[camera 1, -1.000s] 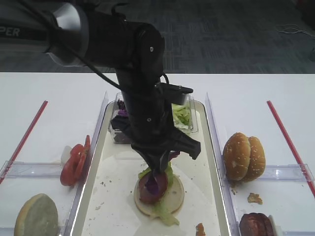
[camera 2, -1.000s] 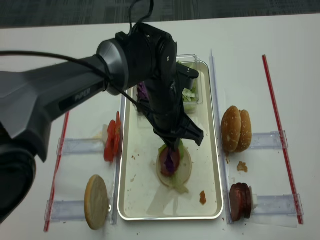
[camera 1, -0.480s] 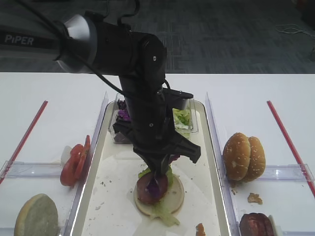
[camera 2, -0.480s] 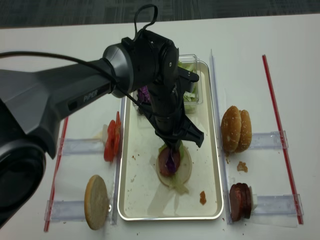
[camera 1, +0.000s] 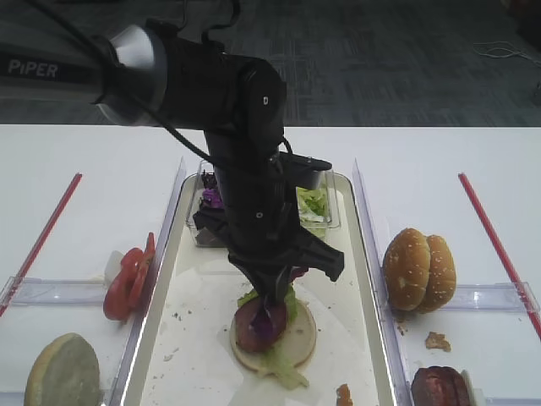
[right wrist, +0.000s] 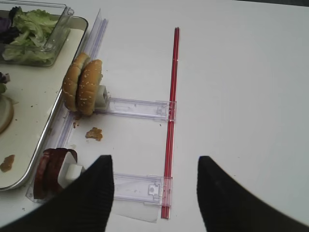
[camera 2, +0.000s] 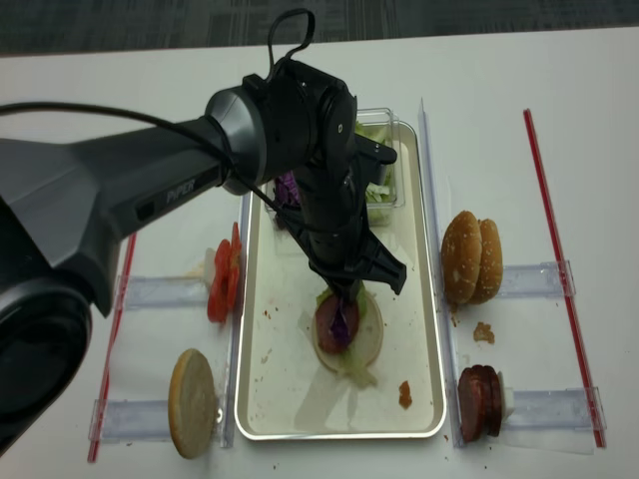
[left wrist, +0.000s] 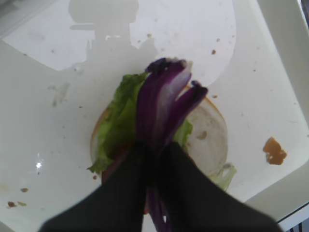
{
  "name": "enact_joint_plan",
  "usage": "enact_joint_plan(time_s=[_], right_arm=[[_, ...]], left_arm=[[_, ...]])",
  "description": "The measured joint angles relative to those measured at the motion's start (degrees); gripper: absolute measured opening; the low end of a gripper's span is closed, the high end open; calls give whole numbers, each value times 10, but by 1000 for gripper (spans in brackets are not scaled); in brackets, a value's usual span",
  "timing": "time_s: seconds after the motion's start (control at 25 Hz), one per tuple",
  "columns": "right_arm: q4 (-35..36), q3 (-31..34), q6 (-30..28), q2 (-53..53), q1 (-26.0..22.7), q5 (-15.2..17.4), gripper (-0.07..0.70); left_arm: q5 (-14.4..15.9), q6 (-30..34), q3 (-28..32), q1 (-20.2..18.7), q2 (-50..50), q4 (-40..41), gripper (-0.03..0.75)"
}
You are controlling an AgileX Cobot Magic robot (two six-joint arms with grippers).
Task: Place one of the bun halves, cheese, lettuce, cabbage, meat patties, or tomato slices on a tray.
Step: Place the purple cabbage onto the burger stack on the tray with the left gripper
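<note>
1. The cabbage point(left wrist: 161, 104) was held pinched in the closed left claw point(left wrist: 155, 159) directly above the stacked bun half point(camera 1: 297, 337) on the tray point(camera 2: 262, 379); release was judged next.
2. The right claw point(right wrist: 154, 183) stood wide, holding nothing, beside the tray, near spare bun halves point(right wrist: 83, 87) and patties point(right wrist: 52, 171).
3. Nothing was seen blocking the drop.

The left arm reaches in from the left side and bends down, so the left gripper point(camera 1: 272, 303) points straight down. Its two black fingers point(left wrist: 126, 193) are squeezed tight together, with a bit of purple cabbage point(left wrist: 161, 108) pinched between them and sticking out past the tips. The right gripper point(right wrist: 152, 193) shows only in its own wrist view, where its two dark fingers stand far apart with nothing between them.
</note>
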Motion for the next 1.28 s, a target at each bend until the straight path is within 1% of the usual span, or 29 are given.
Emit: enact_joint_plan(time_s=[0.16, 0.32, 0.44, 0.68, 0.88, 1.28], right_arm=[[0, 0, 0, 0, 0, 0, 412], [0, 0, 0, 0, 0, 0, 412], [0, 0, 0, 0, 0, 0, 412], [0, 0, 0, 0, 0, 0, 412], [0, 0, 0, 0, 0, 0, 412], [0, 0, 0, 0, 0, 0, 412]], left_arm=[[2, -1, 0, 0, 0, 0, 78], [3, -2, 0, 0, 0, 1, 118], [5, -2, 0, 0, 0, 2, 175], [5, -10, 0, 0, 0, 4, 322], [10, -11, -4, 0, 0, 4, 380], [61, -14, -54, 0, 0, 4, 465]])
